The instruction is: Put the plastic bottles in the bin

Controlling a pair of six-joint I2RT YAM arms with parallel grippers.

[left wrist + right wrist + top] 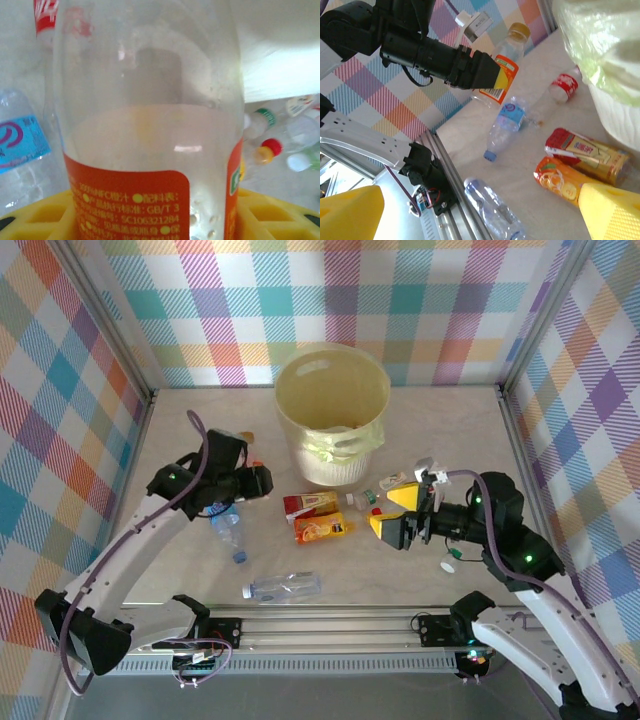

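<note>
My left gripper [257, 480] is shut on a clear plastic bottle [150, 100] with an orange label, its yellow fingers [35, 215] on either side of the label. The right wrist view shows this held bottle [502, 70] lifted off the table, cap uppermost. The pale-yellow bin [332, 410] with its green liner [600, 45] stands at the back centre. On the table lie a blue-labelled bottle [228, 530], a clear bottle [283, 587], a red-and-brown-labelled bottle [312, 504] and an orange bottle [322, 530]. My right gripper [397, 514] hangs open beside these, holding nothing.
A cluster of small bottles [385, 485] lies between the bin and my right gripper. A red-labelled bottle [562, 87] lies near the bin's base. A white cap [448, 565] sits under the right arm. Plaid walls close off three sides; the metal rail [330, 625] runs along the front.
</note>
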